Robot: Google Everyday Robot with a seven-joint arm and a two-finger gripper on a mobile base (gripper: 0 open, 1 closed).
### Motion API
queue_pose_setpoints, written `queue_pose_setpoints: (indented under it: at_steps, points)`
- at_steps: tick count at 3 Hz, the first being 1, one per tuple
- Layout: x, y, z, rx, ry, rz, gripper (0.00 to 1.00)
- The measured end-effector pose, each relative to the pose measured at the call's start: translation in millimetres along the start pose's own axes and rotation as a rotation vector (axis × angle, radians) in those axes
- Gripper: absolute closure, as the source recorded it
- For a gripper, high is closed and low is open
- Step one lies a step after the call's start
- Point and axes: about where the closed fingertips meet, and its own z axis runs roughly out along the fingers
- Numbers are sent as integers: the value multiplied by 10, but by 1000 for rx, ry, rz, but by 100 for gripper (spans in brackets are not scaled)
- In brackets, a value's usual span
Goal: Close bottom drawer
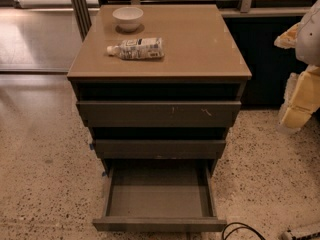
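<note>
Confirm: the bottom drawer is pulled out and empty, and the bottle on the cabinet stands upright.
Not quite: the camera view shows the bottle lying on its side on the cabinet. The bottom drawer is pulled out and empty, as said. The gripper is at the right edge, apart from the drawer.

A white, rounded, smooth-shelled arm segment [312, 31] sits at about 2 o'clock in the camera view, cut off by the right edge; a small pale yellow wedge-shaped piece [286, 38] juts from its left side toward 9 o'clock. Below it, at about 3 o'clock, hangs the blocky, pale yellow and cream gripper [301, 100], also partly out of frame on the right; its body slants downward toward 7 o'clock, and its paler lower end lies at about 4 o'clock. The gripper hangs just beneath the arm segment; where the two join is hidden past the right edge.
</note>
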Motion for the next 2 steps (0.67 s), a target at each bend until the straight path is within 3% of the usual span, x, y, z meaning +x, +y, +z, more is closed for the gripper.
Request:
queue_pose_setpoints:
  at_steps: [2]
  points:
    - [39, 61, 154, 2, 7, -4, 0]
